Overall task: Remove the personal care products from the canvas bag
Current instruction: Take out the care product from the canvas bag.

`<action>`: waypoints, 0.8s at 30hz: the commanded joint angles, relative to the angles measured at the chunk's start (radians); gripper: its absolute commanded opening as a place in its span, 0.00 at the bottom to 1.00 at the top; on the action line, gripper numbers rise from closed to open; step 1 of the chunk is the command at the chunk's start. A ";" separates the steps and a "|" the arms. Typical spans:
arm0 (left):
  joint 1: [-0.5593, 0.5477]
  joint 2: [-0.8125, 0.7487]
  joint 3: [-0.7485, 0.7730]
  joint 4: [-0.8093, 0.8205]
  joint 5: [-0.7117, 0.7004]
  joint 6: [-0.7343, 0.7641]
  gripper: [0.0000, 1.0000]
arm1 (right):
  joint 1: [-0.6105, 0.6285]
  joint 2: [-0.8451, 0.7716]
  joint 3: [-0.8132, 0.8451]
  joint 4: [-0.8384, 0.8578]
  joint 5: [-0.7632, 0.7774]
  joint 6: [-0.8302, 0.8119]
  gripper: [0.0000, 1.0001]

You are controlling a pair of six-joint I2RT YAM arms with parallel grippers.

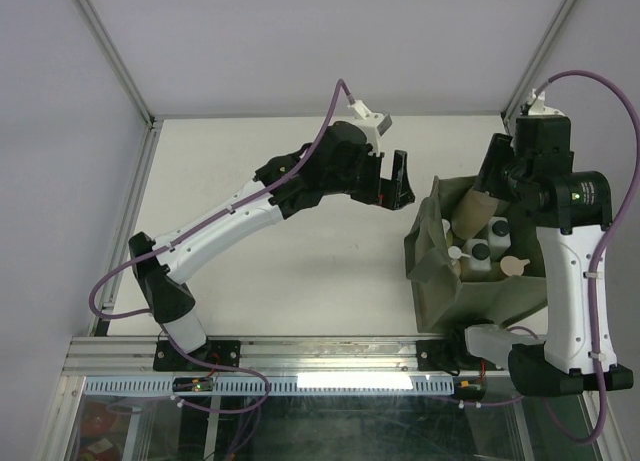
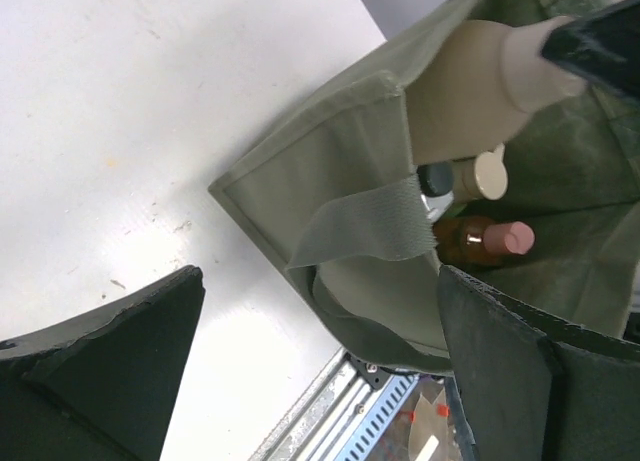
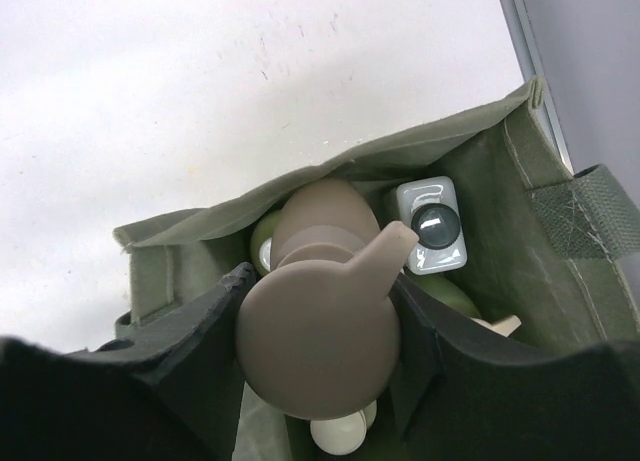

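While the left gripper point(image 1: 392, 183) hangs over the table point(image 1: 300, 251) with fingers spread, just left of the bag point(image 1: 440, 271) at the table's right edge, the right gripper point(image 3: 325, 359) reaches inside it, fingers pinching the head of a tan pump bottle point(image 3: 318, 281) among other bottles point(image 3: 432, 226).

Canvas bag point(image 1: 440, 281) mouth full of bottles point(image 1: 478, 251)

table point(image 1: 300, 241): white, scuffed | metal rail point(image 1: 330, 353): near edge | red bits point(image 2: 441, 410) below: maybe labels
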State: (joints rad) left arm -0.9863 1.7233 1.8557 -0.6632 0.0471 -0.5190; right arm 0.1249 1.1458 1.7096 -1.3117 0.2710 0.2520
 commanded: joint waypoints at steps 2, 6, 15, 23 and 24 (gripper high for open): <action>0.008 -0.073 -0.053 0.026 -0.081 -0.042 0.99 | 0.012 0.006 0.163 0.024 -0.017 -0.015 0.00; 0.009 -0.083 -0.056 0.027 -0.106 -0.041 0.99 | 0.014 0.031 0.253 -0.003 -0.082 -0.023 0.00; 0.018 -0.069 -0.041 0.027 -0.112 -0.036 0.99 | 0.034 0.044 0.376 0.025 -0.228 -0.059 0.00; 0.036 -0.108 -0.053 0.027 -0.165 -0.026 0.99 | 0.087 0.067 0.458 0.082 -0.371 -0.066 0.00; 0.039 -0.118 -0.057 0.027 -0.177 -0.023 0.99 | 0.095 0.074 0.467 0.089 -0.385 -0.063 0.00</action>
State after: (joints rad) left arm -0.9661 1.6962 1.7958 -0.6735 -0.0685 -0.5434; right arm 0.1875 1.2224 2.0811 -1.4246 0.0147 0.1959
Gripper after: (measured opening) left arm 0.991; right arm 0.525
